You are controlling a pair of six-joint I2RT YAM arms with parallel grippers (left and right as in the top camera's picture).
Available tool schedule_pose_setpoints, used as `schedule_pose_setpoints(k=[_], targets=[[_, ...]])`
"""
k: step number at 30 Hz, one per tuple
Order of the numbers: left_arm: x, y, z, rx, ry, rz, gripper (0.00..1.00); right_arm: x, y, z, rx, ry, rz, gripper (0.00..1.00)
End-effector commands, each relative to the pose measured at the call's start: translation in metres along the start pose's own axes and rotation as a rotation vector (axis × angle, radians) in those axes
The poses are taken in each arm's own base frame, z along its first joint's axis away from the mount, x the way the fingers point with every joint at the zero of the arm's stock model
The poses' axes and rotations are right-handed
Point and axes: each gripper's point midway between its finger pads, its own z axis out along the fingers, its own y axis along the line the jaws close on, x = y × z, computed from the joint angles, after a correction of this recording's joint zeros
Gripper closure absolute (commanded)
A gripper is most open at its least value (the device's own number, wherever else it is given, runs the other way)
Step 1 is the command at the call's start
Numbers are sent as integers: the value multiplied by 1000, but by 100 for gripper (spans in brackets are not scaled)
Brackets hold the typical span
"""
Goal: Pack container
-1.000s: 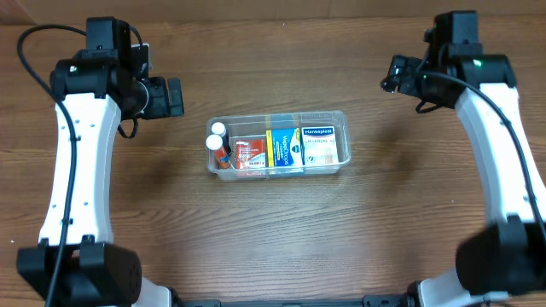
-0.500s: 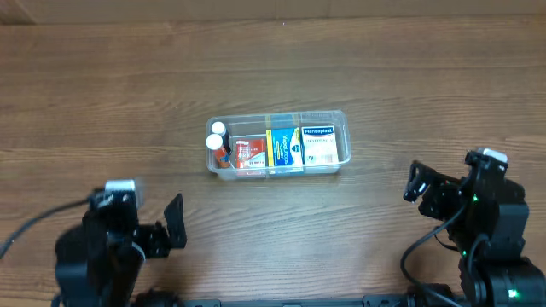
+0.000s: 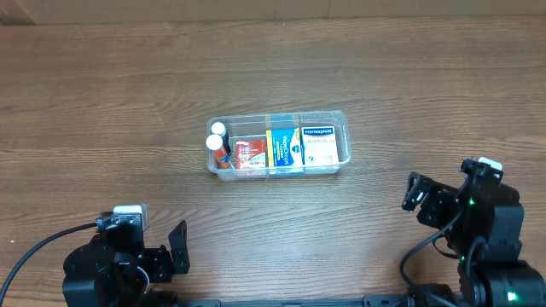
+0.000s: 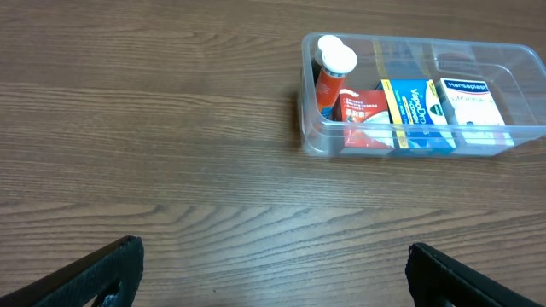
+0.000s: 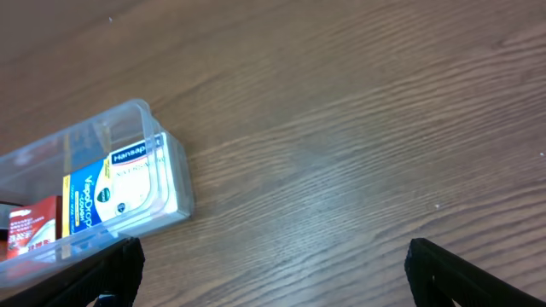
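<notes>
Open tabletop (image 3: 273,60) surrounds the container (image 3: 346,143) on every side (boxes (image 3: 290,147), bottles (image 3: 217,136) crowd inside).

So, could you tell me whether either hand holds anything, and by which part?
Nothing: the left hand and right hand are both open and empty, apart from the container.

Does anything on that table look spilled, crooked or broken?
Nothing stands out. The clear container sits flat on the table, with the boxes and small bottles all inside it; nothing is spilled or looks damaged.
</notes>
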Motion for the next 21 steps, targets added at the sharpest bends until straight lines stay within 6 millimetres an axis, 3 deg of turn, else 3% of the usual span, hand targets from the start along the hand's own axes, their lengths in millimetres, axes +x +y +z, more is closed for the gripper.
schedule_pose_setpoints(k=[1,6,13,15,16,21], targets=[[0,-1,0,8,-4,-1,0,2,-1,-9,-30,-92,-57,0],[0,-1,0,8,-4,-1,0,16,19,5,-238,-382,-204,0],[0,-1,0,8,-4,-1,0,-10,41,16,-372,-843,-322,0],[0,-1,0,8,-4,-1,0,3,34,34,-320,-773,-360,0],[0,-1,0,8,-4,-1,0,22,28,52,-296,-666,-364,0],[0,-1,0,8,-4,-1,0,22,34,50,-319,-673,-365,0]])
